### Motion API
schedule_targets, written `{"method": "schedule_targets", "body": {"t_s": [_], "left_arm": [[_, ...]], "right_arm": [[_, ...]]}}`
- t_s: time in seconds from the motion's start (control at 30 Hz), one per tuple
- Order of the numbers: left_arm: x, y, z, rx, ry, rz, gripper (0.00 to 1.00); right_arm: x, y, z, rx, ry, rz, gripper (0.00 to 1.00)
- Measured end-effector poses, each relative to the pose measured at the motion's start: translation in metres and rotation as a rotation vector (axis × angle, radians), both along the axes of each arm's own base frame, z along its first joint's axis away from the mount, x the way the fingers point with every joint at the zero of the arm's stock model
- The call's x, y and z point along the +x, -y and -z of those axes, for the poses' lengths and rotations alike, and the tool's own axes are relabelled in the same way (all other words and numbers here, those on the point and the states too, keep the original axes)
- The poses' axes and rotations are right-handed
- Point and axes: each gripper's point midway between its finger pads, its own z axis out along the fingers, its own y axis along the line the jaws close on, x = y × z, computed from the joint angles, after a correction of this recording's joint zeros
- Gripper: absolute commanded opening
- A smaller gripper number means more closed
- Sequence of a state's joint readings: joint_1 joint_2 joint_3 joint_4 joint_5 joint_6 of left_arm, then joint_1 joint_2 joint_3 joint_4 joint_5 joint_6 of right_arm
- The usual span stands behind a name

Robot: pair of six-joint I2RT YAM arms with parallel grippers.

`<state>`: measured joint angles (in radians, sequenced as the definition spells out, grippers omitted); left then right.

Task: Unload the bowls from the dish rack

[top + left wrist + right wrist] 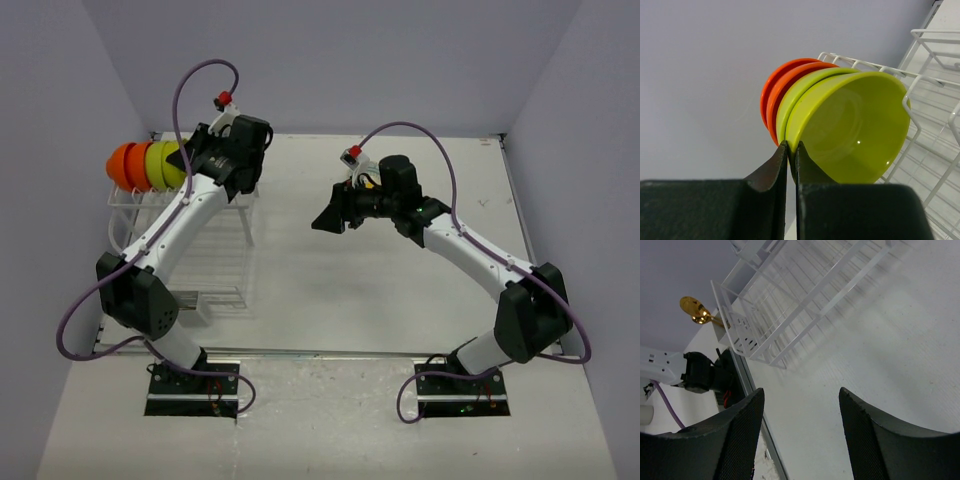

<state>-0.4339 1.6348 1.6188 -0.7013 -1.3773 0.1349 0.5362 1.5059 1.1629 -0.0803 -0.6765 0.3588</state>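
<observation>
At the dish rack's [742,340] edge juts a spoon [695,310].

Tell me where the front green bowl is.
The front green bowl is far left in the top view, at the dish rack's far end, its rim in the left gripper.

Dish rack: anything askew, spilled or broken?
Nothing spilled or broken. The orange bowls and lime-green bowls sit nested on edge at the far end of the dish rack, left jaws shut on the nearest lime-green rim. Only mild oddity: a gold spoon juts out past the rack's near corner.
</observation>
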Motion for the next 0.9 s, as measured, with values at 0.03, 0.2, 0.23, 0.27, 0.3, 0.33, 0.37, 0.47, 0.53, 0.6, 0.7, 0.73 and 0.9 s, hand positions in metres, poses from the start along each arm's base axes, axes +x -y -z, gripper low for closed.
{"method": "schedule_targets", "body": {"t_s": [0.03, 0.2, 0.23, 0.27, 0.3, 0.33, 0.37, 0.47, 0.53, 0.6, 0.7, 0.73, 0.9], "left_arm": [[0.0, 0.001, 0.0, 0.009, -0.007, 0.0, 0.0], [0.001, 0.008, 0.001, 0.033, -0.022, 0.005, 0.0], [0.001, 0.009, 0.001, 0.038, -0.026, 0.008, 0.0], [0.001, 0.011, 0.001, 0.043, -0.031, 0.012, 0.0], [0.002, 0.013, 0.001, 0.048, -0.034, 0.015, 0.0], [0.002, 0.014, 0.0, 0.053, -0.035, 0.017, 0.0], [0.002, 0.016, 0.0, 0.056, -0.035, 0.021, 0.0], [0.003, 0.02, -0.003, 0.064, -0.034, 0.028, 0.0], [0.004, 0.022, -0.004, 0.071, -0.036, 0.03, 0.0], [0.005, 0.024, -0.005, 0.079, -0.036, 0.031, 0.0], [0.006, 0.026, -0.007, 0.093, -0.043, 0.03, 0.0], [0.006, 0.027, -0.007, 0.095, -0.044, 0.03, 0.0], [0.006, 0.029, -0.013, 0.103, -0.03, 0.025, 0.0]], "right_arm": [[0.0, 0.0, 0.0, 0.0, 0.0, 0.0, 0.62], [0.0, 0.0, 0.0, 0.001, 0.0, -0.001, 0.62], [0.0, 0.0, 0.0, 0.0, -0.001, -0.001, 0.62], [0.0, 0.0, 0.0, 0.001, 0.0, -0.001, 0.62], [0.0, 0.0, 0.0, 0.002, 0.0, -0.003, 0.62], [-0.001, 0.0, 0.0, 0.002, -0.002, -0.005, 0.62], [-0.001, -0.001, -0.001, 0.004, -0.001, -0.007, 0.62], [-0.002, -0.001, -0.002, 0.009, -0.002, -0.014, 0.63], [-0.003, -0.002, -0.003, 0.013, -0.003, -0.016, 0.63], [-0.003, -0.002, -0.003, 0.016, -0.003, -0.018, 0.63], [-0.002, -0.003, -0.005, 0.022, -0.009, -0.014, 0.8], [-0.002, -0.003, -0.005, 0.023, -0.009, -0.014, 0.83], [0.0, -0.004, -0.006, 0.025, -0.011, -0.012, 0.97]]}}
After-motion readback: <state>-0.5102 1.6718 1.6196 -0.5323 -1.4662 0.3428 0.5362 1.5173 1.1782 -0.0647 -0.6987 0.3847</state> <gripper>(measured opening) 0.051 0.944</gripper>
